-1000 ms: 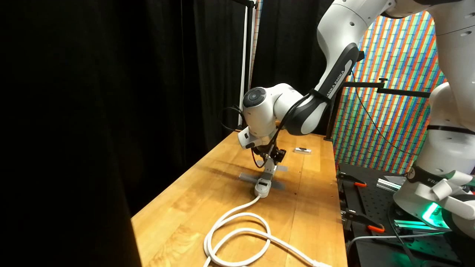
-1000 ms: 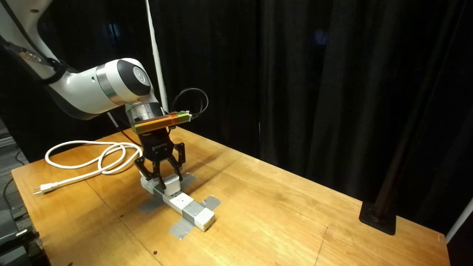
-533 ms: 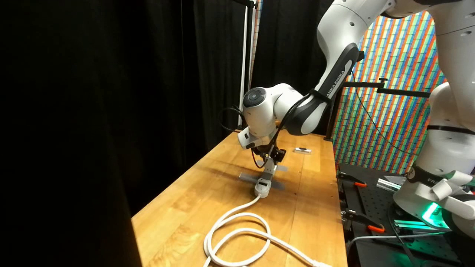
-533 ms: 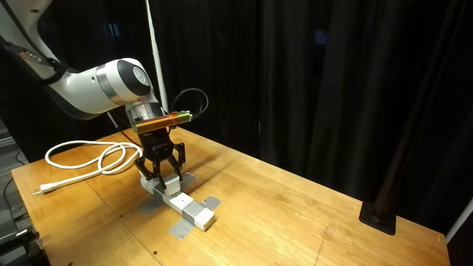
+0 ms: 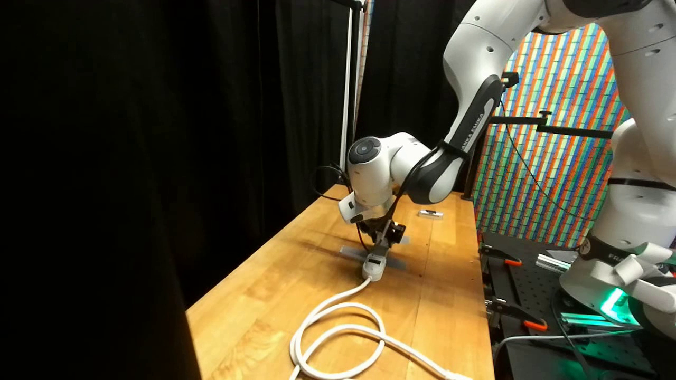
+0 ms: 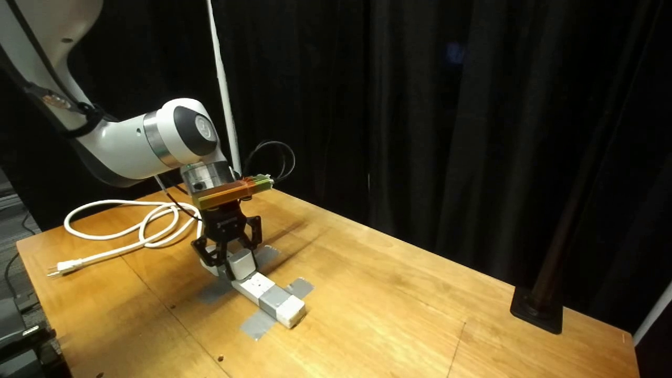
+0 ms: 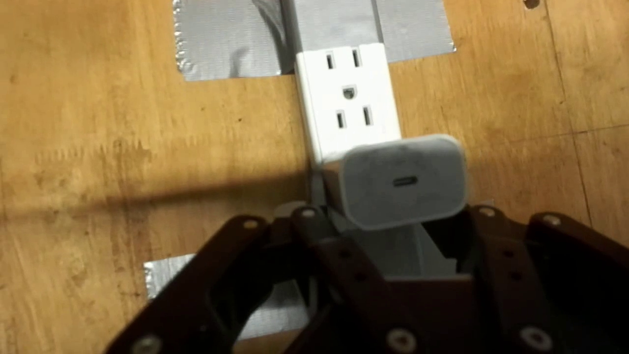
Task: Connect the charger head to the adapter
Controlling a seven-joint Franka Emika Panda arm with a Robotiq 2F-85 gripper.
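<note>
The gripper (image 6: 242,270) points down over the table (image 6: 420,294), its jaws part-way apart and the charger head (image 7: 388,201) pinched between them. The charger head is at the top face of the adapter (image 7: 356,138), a long white outlet strip. Only the wrist view shows the small slot (image 7: 405,181) in the charger head's upper face and, just past it on the far side, a bare set of outlet holes (image 7: 349,92). Whether the charger head is plugged in cannot be told from any view. Grey tape (image 7: 231,44) lies across the adapter and onto the table to left and right. In an exterior view the adapter's near end shows a dark patch (image 5: 374,260), with a white cord (image 5: 293,345) running from it into loops; there the gripper covers the charger head's spot. In an exterior view the pronged plug (image 6: 67,267) lies near the table's left edge, well apart from the gripper, with a black stand foot (image 6: 536,312) over at the right. A small bar (image 5: 430,214), white and black, lies toward the table's far end in an exterior view.
</note>
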